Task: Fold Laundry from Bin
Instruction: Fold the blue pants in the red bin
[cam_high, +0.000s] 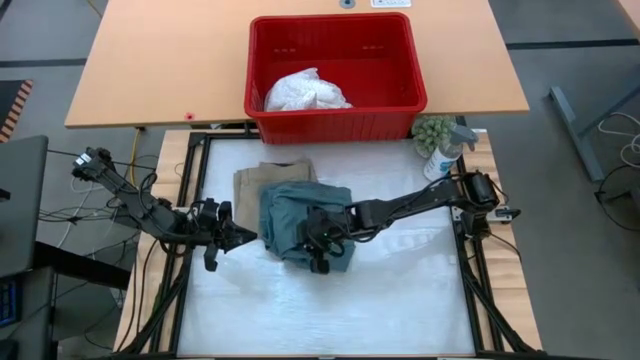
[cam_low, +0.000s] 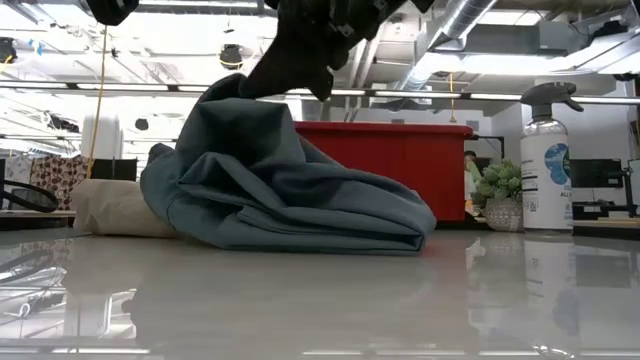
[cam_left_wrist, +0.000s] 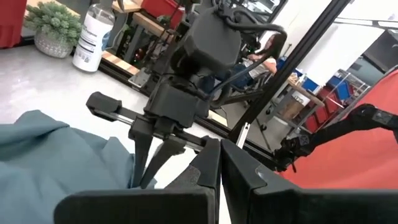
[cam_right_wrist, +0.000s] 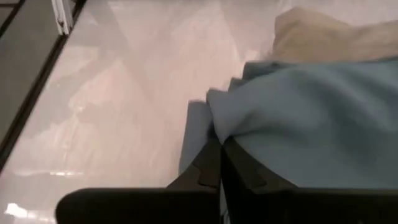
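The right gripper (cam_high: 318, 243) is pressed closed on a fold of the teal garment (cam_high: 290, 215) and holds it up from the white table (cam_high: 400, 290). The garment partly covers the beige garment (cam_high: 262, 177). The left gripper (cam_high: 240, 237), fingers together and empty, is well above the cloth's level, off to its left. A white garment (cam_high: 305, 92) lies in the red bin (cam_high: 335, 118).

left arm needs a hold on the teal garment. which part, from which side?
Probably the teal garment's edge nearest the left gripper, approached level from that side. The cloth lies bunched in thick folds there, free of the khaki garment behind it, and the right gripper is shut on a raised peak toward the other side, so the left edge is unobstructed.
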